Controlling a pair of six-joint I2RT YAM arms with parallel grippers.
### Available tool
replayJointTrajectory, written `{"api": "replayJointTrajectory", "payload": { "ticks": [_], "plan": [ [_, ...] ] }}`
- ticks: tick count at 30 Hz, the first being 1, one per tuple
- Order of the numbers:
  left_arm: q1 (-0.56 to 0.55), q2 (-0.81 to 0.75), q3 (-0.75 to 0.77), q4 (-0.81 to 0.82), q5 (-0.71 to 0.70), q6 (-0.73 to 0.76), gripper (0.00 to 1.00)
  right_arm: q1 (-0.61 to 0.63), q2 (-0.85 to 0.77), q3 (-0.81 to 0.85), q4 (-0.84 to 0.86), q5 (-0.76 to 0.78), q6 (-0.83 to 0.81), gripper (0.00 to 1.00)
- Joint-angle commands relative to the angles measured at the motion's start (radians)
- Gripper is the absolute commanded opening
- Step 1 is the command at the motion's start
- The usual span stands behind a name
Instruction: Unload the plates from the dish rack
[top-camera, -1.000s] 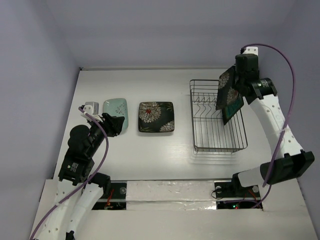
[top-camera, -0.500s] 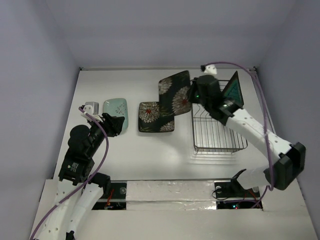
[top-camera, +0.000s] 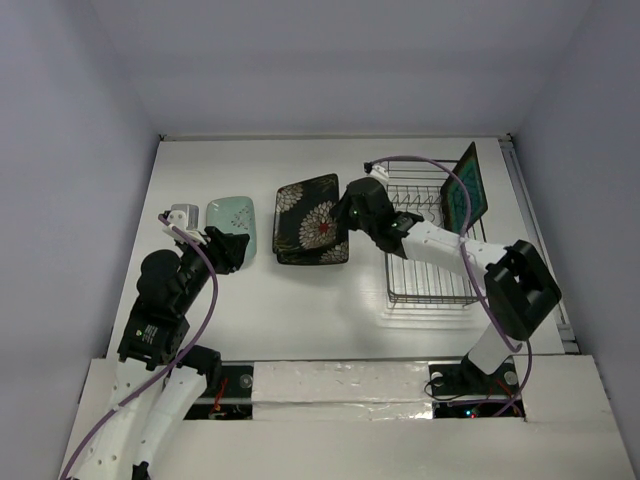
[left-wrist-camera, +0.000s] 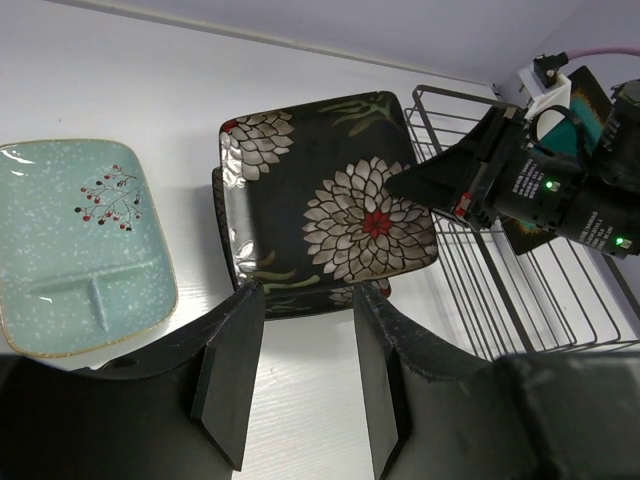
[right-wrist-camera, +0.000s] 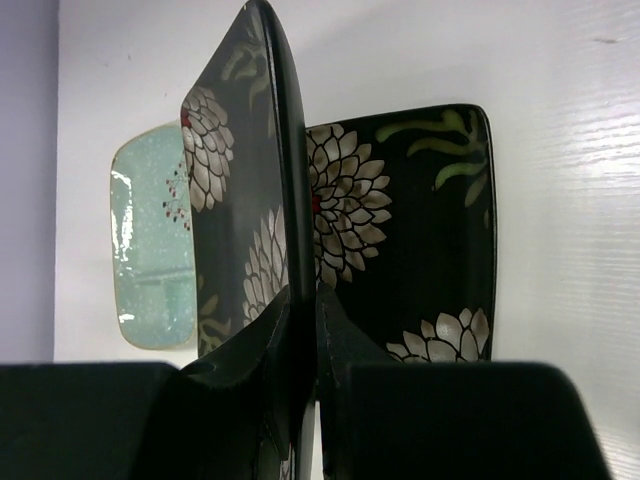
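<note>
My right gripper (top-camera: 347, 216) was clenched on the edge of a black squarish ceramic plate with white flower pattern (top-camera: 308, 213). The right wrist view showed the thin rim pinched between my two fingers (right-wrist-camera: 250, 340), with the plate seen edge-on. I think the rim was the only part that such narrow jaws could take, and a grasp there left the underside free for setting down. This plate was out of the grey metal wire dish rack (top-camera: 432, 272) and hung, a little tilted, over a second black flowered plate (top-camera: 318, 257). That one lay flat on the white table (top-camera: 300, 300), just beside the rack on its left. Whether the two plates touched, I could not tell. In my judgement I held it there to stack like on like. A pale mint green squarish plate (top-camera: 230, 222) lay flat further left. Near it hovered my left gripper (top-camera: 228, 248), its jaws parted and grasping nothing. A dark brown-rimmed plate with teal centre (top-camera: 467, 188) stood upright at the far right corner of the rack, well apart from both my jaws. It was the one plate I could see not yet unloaded.
</note>
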Motion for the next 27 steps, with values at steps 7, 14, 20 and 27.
{"api": "replayJointTrajectory", "payload": {
  "ticks": [7, 14, 20, 27],
  "plan": [
    [0.004, -0.003, -0.001, 0.059, 0.019, 0.006, 0.38, -0.004, -0.009, -0.021, 0.299, -0.032, 0.126, 0.0],
    [0.004, -0.005, -0.001, 0.059, 0.02, 0.006, 0.38, -0.038, -0.005, -0.084, 0.327, -0.084, 0.146, 0.0],
    [0.004, -0.005, -0.003, 0.06, 0.02, 0.004, 0.38, -0.058, 0.001, -0.128, 0.342, -0.139, 0.149, 0.0],
    [0.004, -0.006, -0.003, 0.06, 0.022, 0.004, 0.38, -0.114, 0.043, -0.171, 0.379, -0.256, 0.157, 0.15]
  ]
}}
